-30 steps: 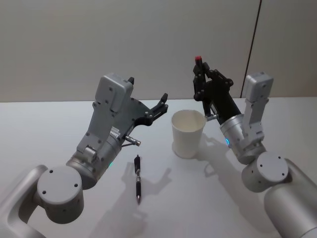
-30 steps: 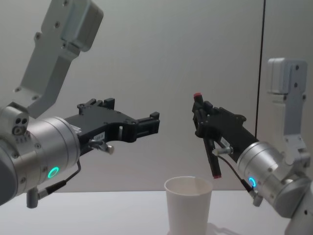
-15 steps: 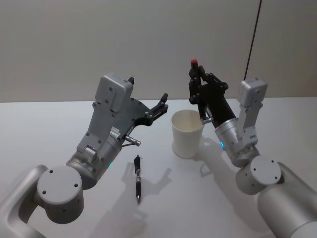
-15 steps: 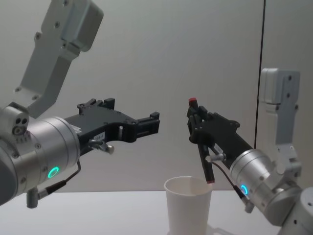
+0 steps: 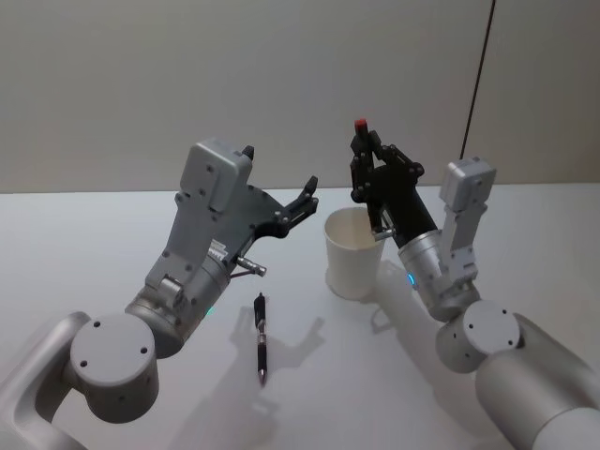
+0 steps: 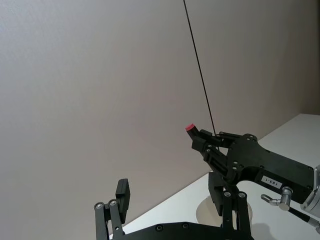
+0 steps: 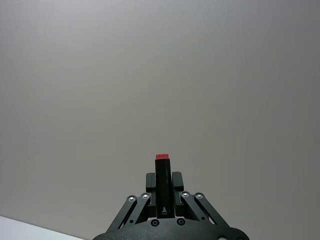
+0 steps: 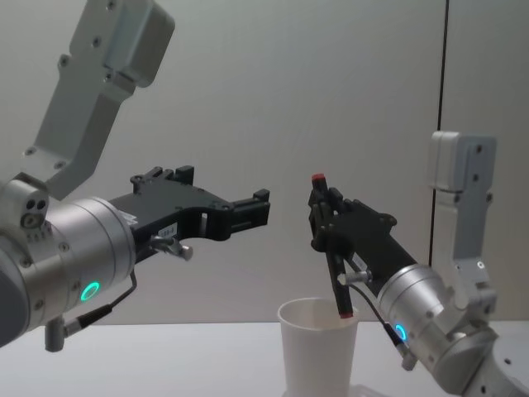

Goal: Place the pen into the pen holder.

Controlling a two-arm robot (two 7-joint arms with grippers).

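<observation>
My right gripper (image 8: 322,207) is clamped on the red-capped pen (image 8: 337,281). The pen is nearly upright, with its lower tip at rim level over the mouth of the white pen holder (image 5: 353,258), toward its 2 o'clock edge. My left gripper (image 5: 307,199) hangs open in the air at the holder's 10 o'clock. A second pen (image 5: 262,336) lies on the table (image 5: 94,234) at its 8 o'clock.

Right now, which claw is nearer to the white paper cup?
Right. The right claw holds a red-capped pen, tip at the cup; the left claw is open, higher, off to the cup's left.
</observation>
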